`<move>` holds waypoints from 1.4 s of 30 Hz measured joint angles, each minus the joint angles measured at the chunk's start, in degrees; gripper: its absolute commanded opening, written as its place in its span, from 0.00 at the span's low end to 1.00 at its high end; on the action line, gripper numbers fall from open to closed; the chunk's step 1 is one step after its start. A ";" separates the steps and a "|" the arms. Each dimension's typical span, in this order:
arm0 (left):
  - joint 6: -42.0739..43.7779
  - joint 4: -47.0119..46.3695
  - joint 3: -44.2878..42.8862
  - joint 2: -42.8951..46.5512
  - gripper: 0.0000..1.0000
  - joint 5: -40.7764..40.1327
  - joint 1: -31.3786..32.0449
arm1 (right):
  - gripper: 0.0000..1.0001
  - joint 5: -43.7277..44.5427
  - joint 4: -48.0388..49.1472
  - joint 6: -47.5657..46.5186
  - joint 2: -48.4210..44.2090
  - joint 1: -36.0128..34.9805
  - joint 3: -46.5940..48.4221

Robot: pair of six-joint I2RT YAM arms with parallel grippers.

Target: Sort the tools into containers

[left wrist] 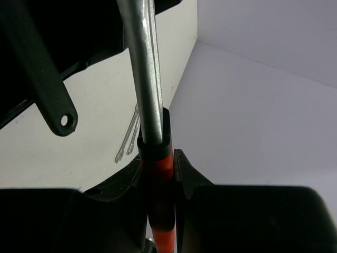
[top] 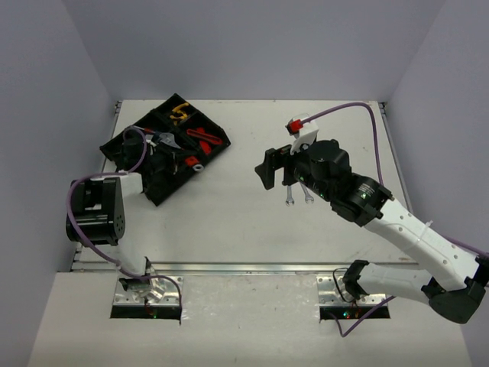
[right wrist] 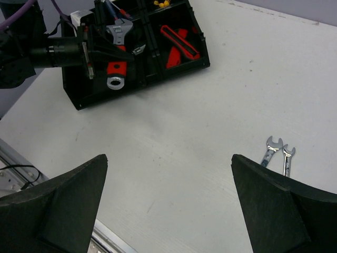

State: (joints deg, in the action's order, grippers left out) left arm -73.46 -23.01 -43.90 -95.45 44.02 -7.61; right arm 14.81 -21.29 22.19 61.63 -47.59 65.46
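The black divided tray (top: 130,147) lies at the far left; it also shows in the right wrist view (right wrist: 197,57). My left gripper (top: 170,162) is over the tray's near part, shut on a red-handled adjustable wrench (top: 191,162). In the left wrist view the fingers (left wrist: 181,174) clamp its red grip (left wrist: 160,163), and the silver shank (left wrist: 145,68) runs upward. In the right wrist view the wrench (right wrist: 117,68) hangs over the tray. My right gripper (top: 269,168) is open and empty (right wrist: 169,158) above the table's middle. Two silver spanners (top: 298,196) lie beside it (right wrist: 278,155).
Yellow-handled pliers (top: 179,113) and red utility knives (top: 205,138) lie in the tray's far compartments; the knives also show in the right wrist view (right wrist: 179,42). The table's metal front rail (top: 252,267) runs along the near edge. Walls enclose the table on three sides.
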 measured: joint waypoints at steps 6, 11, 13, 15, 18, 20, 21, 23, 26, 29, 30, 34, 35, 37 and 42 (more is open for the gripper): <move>-0.66 -1.88 -0.04 -2.93 0.00 0.13 0.04 | 0.99 -0.02 0.30 -0.29 0.15 0.00 -0.30; -1.00 -2.43 -0.12 -3.23 0.00 0.27 0.04 | 0.99 -0.04 0.32 -0.58 0.15 0.00 -0.43; -1.01 -2.25 -0.53 -3.53 0.00 0.18 0.02 | 0.99 -0.04 0.32 -0.60 0.15 0.00 -0.49; -1.04 -2.41 -0.78 -4.03 0.00 0.11 0.04 | 0.99 -0.04 0.32 -0.63 0.15 0.00 -0.56; -0.97 -2.53 -0.77 -4.09 0.00 -0.12 0.04 | 0.99 -0.02 0.34 -0.78 0.15 0.00 -0.67; -0.72 -2.52 -0.38 -3.79 0.00 -0.55 0.04 | 0.99 -0.04 0.34 -0.80 0.15 0.00 -0.72; -0.49 -2.43 0.04 -3.31 0.00 -0.96 0.06 | 0.99 -0.04 0.38 -0.80 0.15 0.00 -0.74; -0.40 -1.98 0.86 -1.90 0.00 -1.92 0.06 | 0.99 -0.04 0.40 -0.80 0.15 0.00 -0.79; -0.54 -0.29 1.27 -0.57 0.00 -2.94 0.04 | 0.99 -0.10 0.59 -0.80 0.15 0.00 -0.95; -0.55 1.09 1.47 0.28 0.00 -3.75 0.09 | 0.99 -0.10 0.73 -0.80 0.15 0.00 -1.03; -0.53 1.60 1.74 0.80 0.00 -4.22 0.11 | 0.99 -0.09 0.75 -0.81 0.15 0.00 -1.05; -0.45 3.32 2.49 2.71 0.00 -5.75 0.13 | 0.99 -0.08 0.85 -0.85 0.13 0.00 -1.07; -0.45 3.37 2.49 2.81 0.00 -5.92 0.13 | 0.99 -0.09 0.91 -0.87 0.10 0.00 -1.09; -0.36 3.52 2.49 2.83 0.00 -6.17 0.13 | 0.99 -0.10 1.19 -0.94 -0.02 0.00 -1.16; -0.58 4.62 3.12 3.87 0.00 -7.72 0.78 | 0.99 -0.07 1.58 -1.10 -0.13 0.00 -1.17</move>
State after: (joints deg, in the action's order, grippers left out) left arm -74.03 -18.39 -40.78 -91.58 36.30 -6.83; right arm 14.74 -19.70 21.09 61.49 -47.59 64.29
